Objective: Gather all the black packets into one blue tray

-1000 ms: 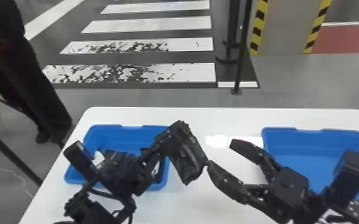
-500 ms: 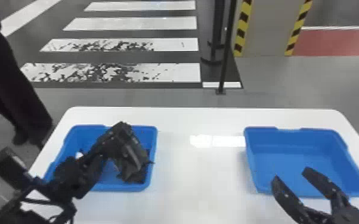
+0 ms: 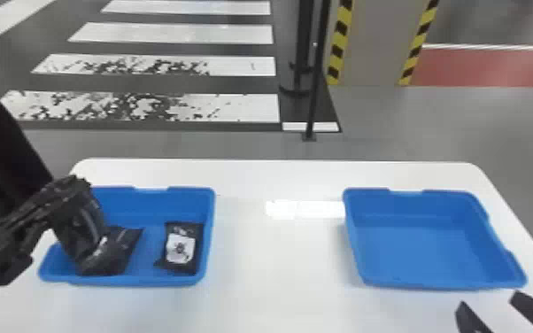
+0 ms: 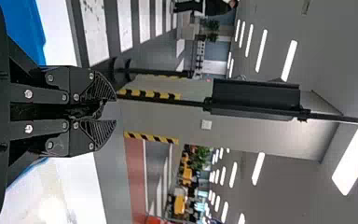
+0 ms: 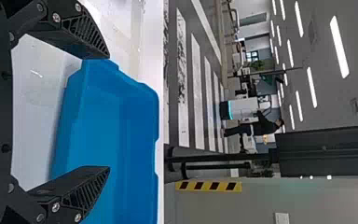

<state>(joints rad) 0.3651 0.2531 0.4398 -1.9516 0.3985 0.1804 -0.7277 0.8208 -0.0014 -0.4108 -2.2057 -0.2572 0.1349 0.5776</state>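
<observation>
- My left tool (image 3: 73, 186), fingers nearly together, pinches a black packet (image 3: 79, 228) over the left blue tray (image 3: 146, 280), at ten o'clock.
- Inside: a labelled packet (image 3: 181, 248), four o'clock; another packet (image 3: 124, 248), seven.
- My right tool (image 3: 489, 297) gapes wide, gripping nothing.

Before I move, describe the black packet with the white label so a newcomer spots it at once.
On the white table, find the blue plastic tray on the robot's left. The flat black packet lies inside, by the right wall. Unlike the black packet hanging from the left pincer, it lies by itself, white label up.
</observation>
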